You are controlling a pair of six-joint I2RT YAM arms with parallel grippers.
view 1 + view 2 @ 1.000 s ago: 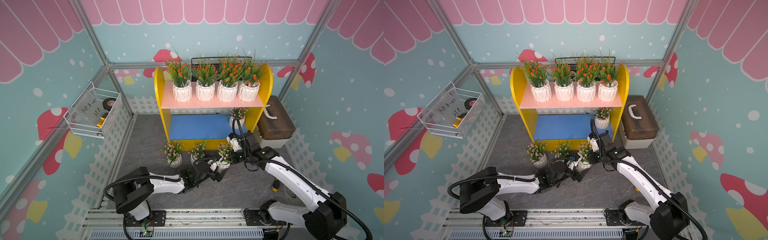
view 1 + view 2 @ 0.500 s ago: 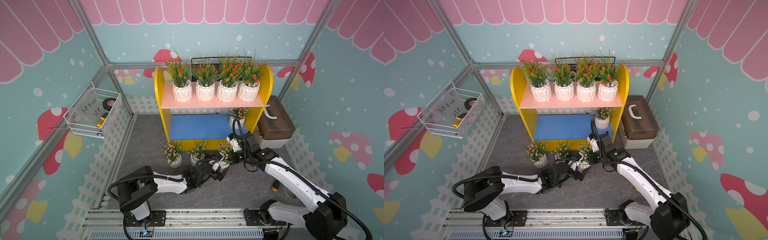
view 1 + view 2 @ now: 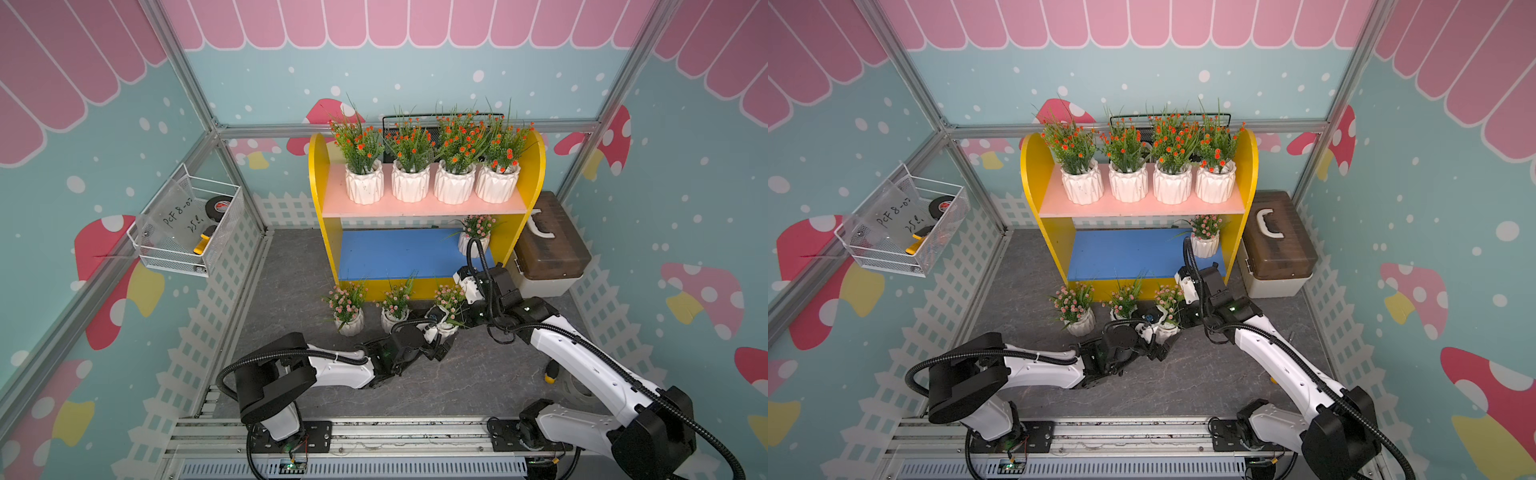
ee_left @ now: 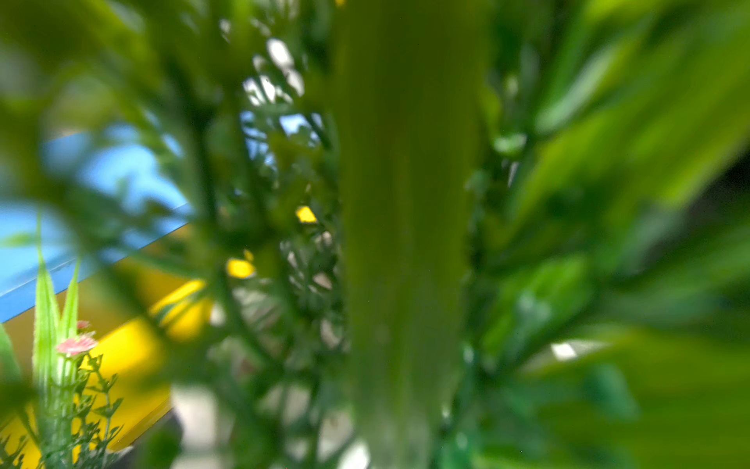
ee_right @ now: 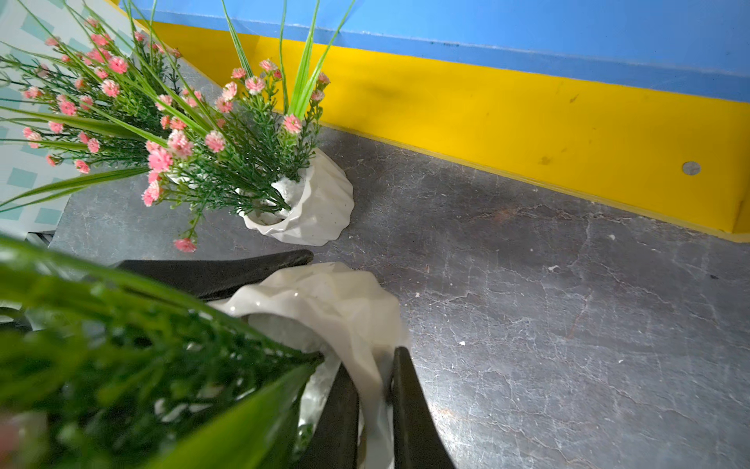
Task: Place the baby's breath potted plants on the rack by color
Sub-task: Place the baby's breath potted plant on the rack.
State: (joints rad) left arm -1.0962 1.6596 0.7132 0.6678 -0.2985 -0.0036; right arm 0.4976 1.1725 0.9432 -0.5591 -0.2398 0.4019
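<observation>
Rack [image 3: 320, 174]: just beyond your right gripper [image 5: 375, 365].
Pink plant [image 5: 337, 300]: between your two grippers, low by the floor [image 5: 527, 284]. Probably light; hard, smooth pot could slip or chip; sprigs are soft. Hold the rim.
Right gripper: pinching that pot's rim.
Left gripper [image 3: 438, 334]: touching the pot's other side; you cannot tell if it grips.

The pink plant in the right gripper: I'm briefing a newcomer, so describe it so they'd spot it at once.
Find the yellow rack; on the grey floor before it runs a row of three pink-flowered pots. The held plant is the end one nearest the brown box, the only one with the right gripper pinching its rim.
</observation>
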